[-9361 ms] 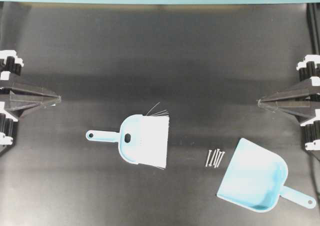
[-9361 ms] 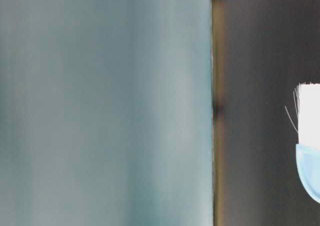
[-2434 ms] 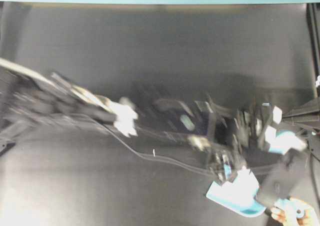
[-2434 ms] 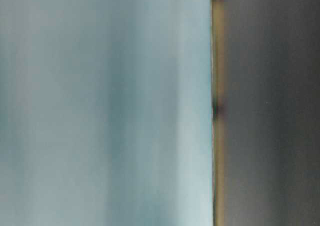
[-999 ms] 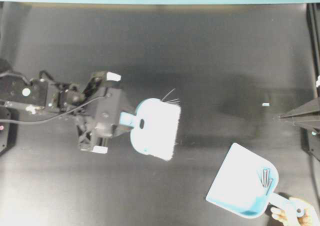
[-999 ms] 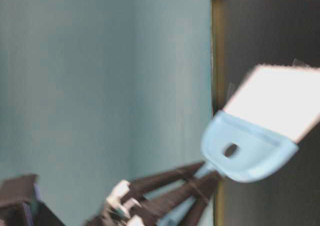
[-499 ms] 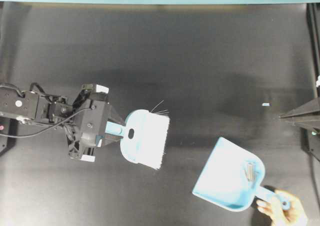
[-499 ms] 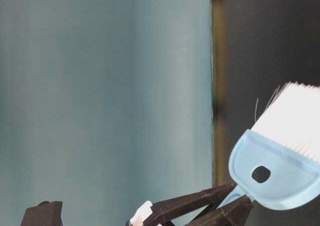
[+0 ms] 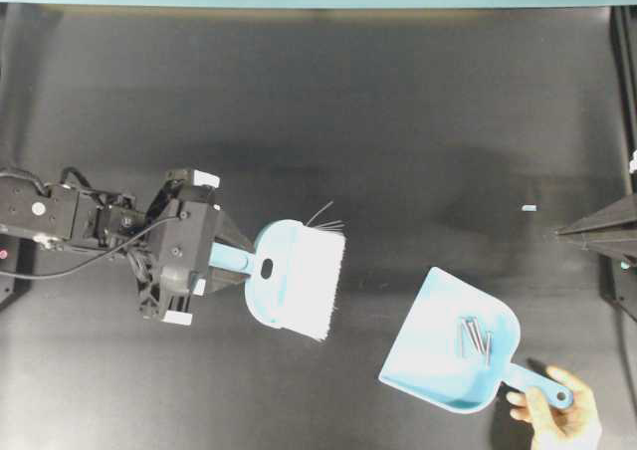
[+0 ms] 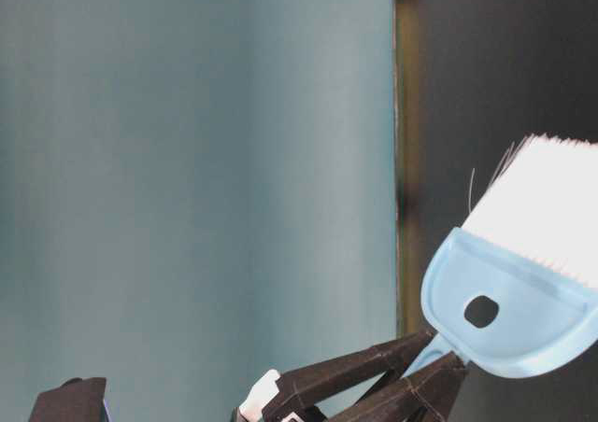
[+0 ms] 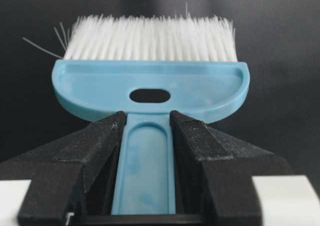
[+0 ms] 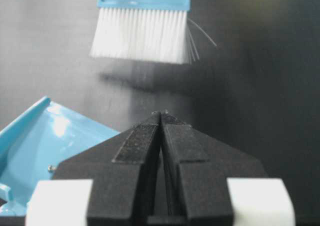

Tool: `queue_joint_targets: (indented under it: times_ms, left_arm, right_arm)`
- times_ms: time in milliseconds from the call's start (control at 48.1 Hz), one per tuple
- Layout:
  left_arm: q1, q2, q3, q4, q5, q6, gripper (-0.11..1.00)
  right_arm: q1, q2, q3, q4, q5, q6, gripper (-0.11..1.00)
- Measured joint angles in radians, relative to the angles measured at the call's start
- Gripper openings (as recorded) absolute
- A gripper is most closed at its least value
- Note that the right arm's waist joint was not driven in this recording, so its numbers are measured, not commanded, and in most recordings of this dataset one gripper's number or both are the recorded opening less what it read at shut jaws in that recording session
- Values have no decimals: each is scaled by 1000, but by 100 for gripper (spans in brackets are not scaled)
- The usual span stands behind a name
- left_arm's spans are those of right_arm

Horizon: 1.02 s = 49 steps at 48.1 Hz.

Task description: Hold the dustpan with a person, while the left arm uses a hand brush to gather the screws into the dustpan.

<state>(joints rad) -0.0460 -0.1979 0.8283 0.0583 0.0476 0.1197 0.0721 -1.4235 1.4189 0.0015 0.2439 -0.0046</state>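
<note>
Your left gripper (image 11: 147, 136) is clamped on the brush (image 9: 294, 288) handle, bristles pointing toward the pan (image 9: 443, 355). Black mat (image 9: 398, 121) between them is bare. Screws (image 9: 474, 337) lie inside the pan near its handle, which a hand (image 9: 557, 420) grips. Your right gripper (image 12: 161, 117) sits closed at the right edge, empty.

We see the light blue hand brush (image 9: 289, 286) held by its handle in the left arm's gripper (image 9: 214, 261), white bristles pointing right. Well apart, lower right, the light blue dustpan (image 9: 438, 355) lies with its mouth toward the brush; the screws (image 9: 475, 337) rest inside near its handle, which the person's hand (image 9: 557, 420) grips.
</note>
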Motion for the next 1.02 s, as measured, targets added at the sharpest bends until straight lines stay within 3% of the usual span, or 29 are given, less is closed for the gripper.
queue_joint_targets:
  times_ms: [853, 1019]
  left_arm:
    - [-9, 6, 26, 0, -5, -2, 32]
    - [-11, 6, 26, 0, -5, -3, 47]
  right_arm:
    - [-2, 0, 0, 0, -2, 0, 0]
    - [-2, 2, 0, 0, 0, 0, 0]
